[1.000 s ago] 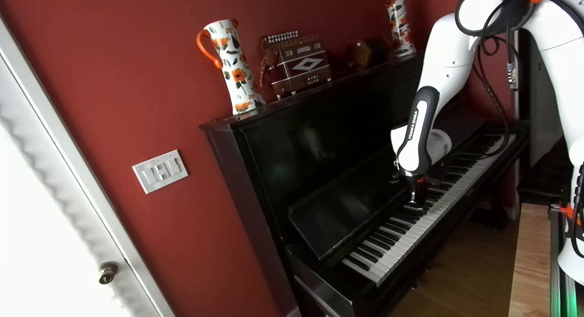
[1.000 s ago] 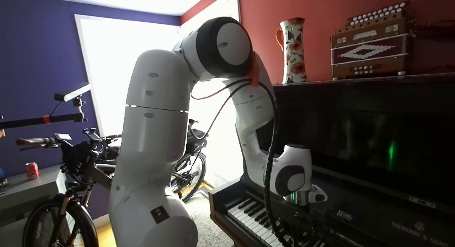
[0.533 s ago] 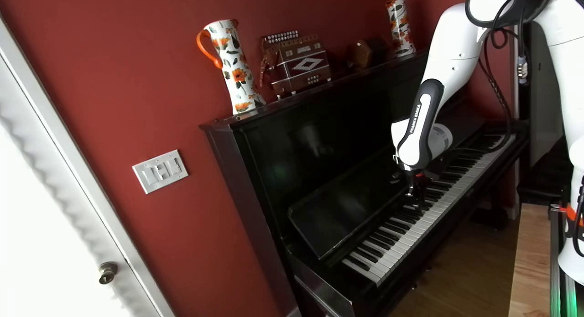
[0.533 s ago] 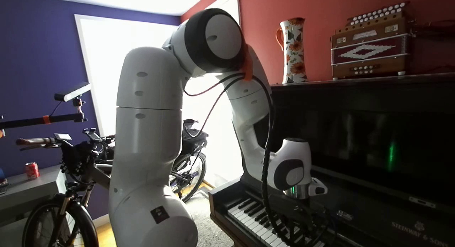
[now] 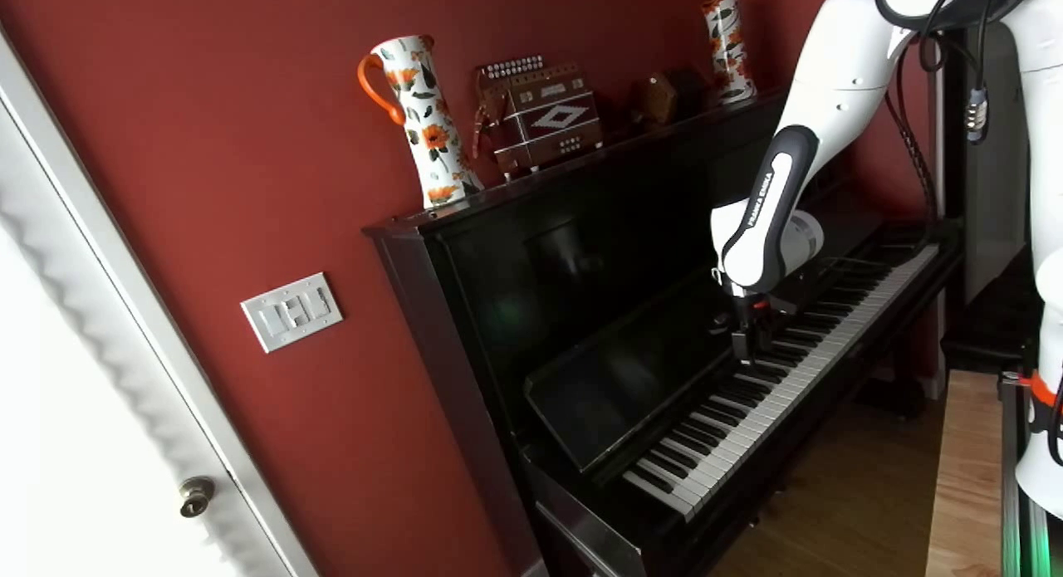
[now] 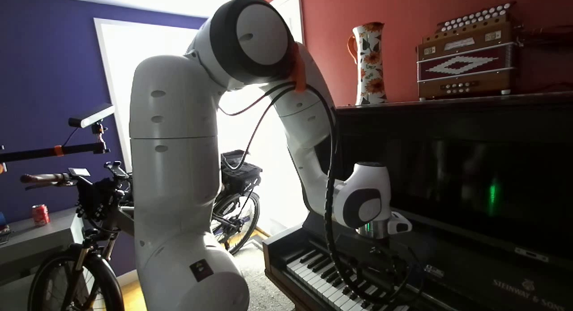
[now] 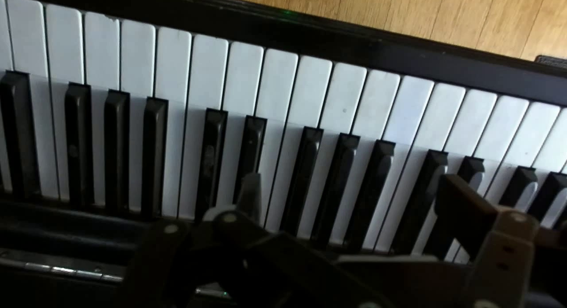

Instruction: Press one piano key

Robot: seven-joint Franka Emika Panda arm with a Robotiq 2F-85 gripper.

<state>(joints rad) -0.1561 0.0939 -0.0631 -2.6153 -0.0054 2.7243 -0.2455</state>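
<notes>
Piano (image 5: 581, 303) first, a glossy black upright, and from my seat I've got the arm (image 5: 830, 95) leaning in over its front edge in both exterior views. Next down, my gripper (image 7: 349, 184): spread wide, holding nothing, hung over the keys (image 7: 312, 86), nearer their back edge and well in from both front corners. Here's what it turns on: the keys lie below, long axes running from back edge to front edge, while my two fingers (image 7: 251, 195) span across several of them. Dropped like this, I'd likely sound two notes; bringing the fingers together, or leading with one, looks the better call. Contact? Can't tell. Now the white keys (image 7: 241, 77), smooth flat slabs with rounded front corners; the black keys (image 7: 302, 179), narrower, raised, bevelled at the front, a couple of them smudged. One chipped key (image 7: 102, 46) shows a nick on its front edge.
</notes>
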